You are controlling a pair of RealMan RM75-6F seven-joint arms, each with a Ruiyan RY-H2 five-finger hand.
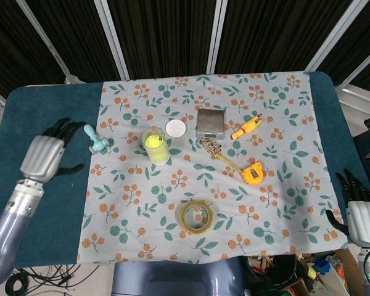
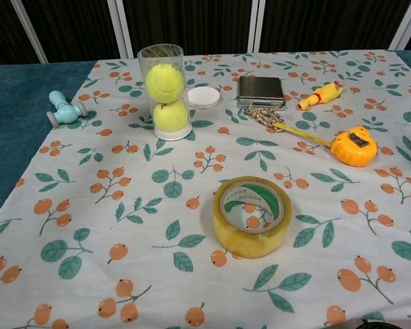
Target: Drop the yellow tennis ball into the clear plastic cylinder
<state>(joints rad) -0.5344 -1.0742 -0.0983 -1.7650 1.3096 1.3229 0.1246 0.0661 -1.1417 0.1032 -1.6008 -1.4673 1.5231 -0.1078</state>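
Note:
The clear plastic cylinder stands upright on the flowered cloth, left of centre. Two yellow tennis balls are stacked inside it, the upper ball above the lower ball. My left hand hovers over the bare blue table at the far left, well away from the cylinder, fingers spread and holding nothing. My right hand hangs off the table's right front corner, fingers apart and empty. Neither hand shows in the chest view.
A teal toy lies between the left hand and the cylinder. A white dish, a grey scale, a rubber chicken, a yellow tape measure and a tape roll sit on the cloth.

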